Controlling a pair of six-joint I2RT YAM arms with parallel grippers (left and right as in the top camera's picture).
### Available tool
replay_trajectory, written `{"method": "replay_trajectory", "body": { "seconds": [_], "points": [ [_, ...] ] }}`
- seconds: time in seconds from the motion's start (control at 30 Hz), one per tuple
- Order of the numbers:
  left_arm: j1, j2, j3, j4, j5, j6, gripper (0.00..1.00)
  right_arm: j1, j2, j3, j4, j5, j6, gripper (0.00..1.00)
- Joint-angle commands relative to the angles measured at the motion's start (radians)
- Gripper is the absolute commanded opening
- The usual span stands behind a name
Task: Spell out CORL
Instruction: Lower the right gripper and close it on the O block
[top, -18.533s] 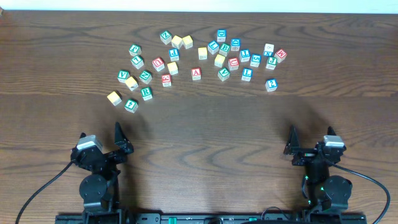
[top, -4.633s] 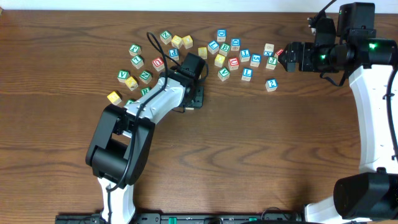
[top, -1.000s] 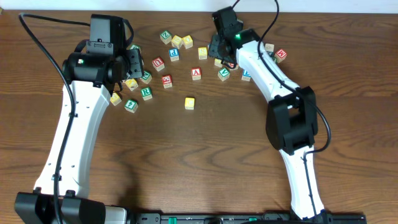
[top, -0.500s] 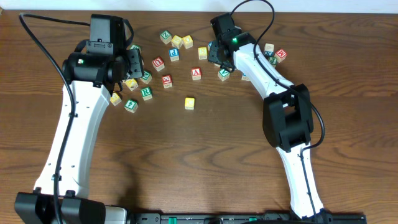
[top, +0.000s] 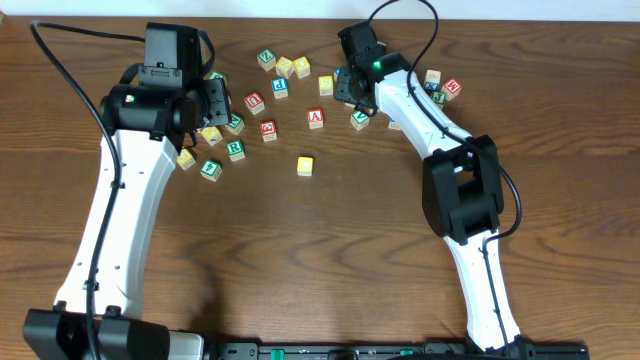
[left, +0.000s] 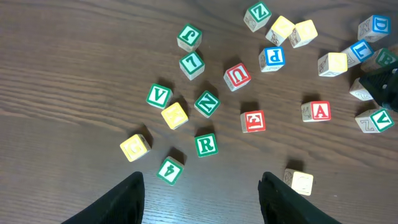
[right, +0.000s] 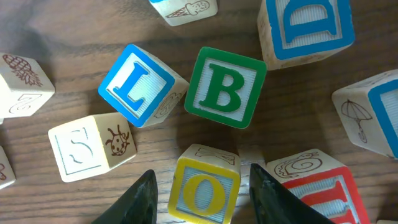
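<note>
In the right wrist view the yellow O cube (right: 204, 186) sits on the table between the fingers of my right gripper (right: 202, 180), which is open with a small gap on each side. The blue L cube (right: 135, 84) lies just beyond it, beside a green B cube (right: 225, 87). Overhead, my right gripper (top: 350, 88) hides the O cube. A yellow-topped cube (top: 305, 165) stands alone below the cluster and shows again (left: 301, 182) by my left fingers. The green R cube (left: 206, 144) lies ahead of my left gripper (left: 201, 180), which hovers open and empty (top: 212, 105).
Several other letter cubes crowd the far part of the table: a red A cube (top: 316, 117), a green 4 cube (left: 169, 169), a red-framed cube (right: 314, 186) close against my right finger, a blue D cube (right: 308, 28) and a white S cube (right: 90, 146).
My right gripper moved far forward and left to the cluster and its jaws have narrowed around the O cube. The left arm and a yellow cube have also moved.
</note>
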Motion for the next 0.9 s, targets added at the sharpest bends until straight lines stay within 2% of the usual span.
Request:
{"method": "replay_trajectory", "body": {
  "seconds": [0.0, 0.2, 0.53, 0.87],
  "points": [
    [0.004, 0.003, 0.006, -0.002, -0.002, -0.002, 0.58, 0.01, 0.026, 0.017, 0.003, 0.019, -0.05, 0.43],
    [0.004, 0.003, 0.006, -0.002, -0.002, -0.002, 0.58, 0.01, 0.026, 0.012, 0.003, 0.019, -0.05, 0.41],
    [0.004, 0.003, 0.005, -0.002, -0.002, -0.001, 0.58, 0.01, 0.037, 0.012, 0.01, 0.019, 0.045, 0.47],
    [0.004, 0.003, 0.005, -0.002, -0.002, -0.002, 0.58, 0.01, 0.066, 0.012, 0.005, 0.015, 0.06, 0.45]
  ]
}}
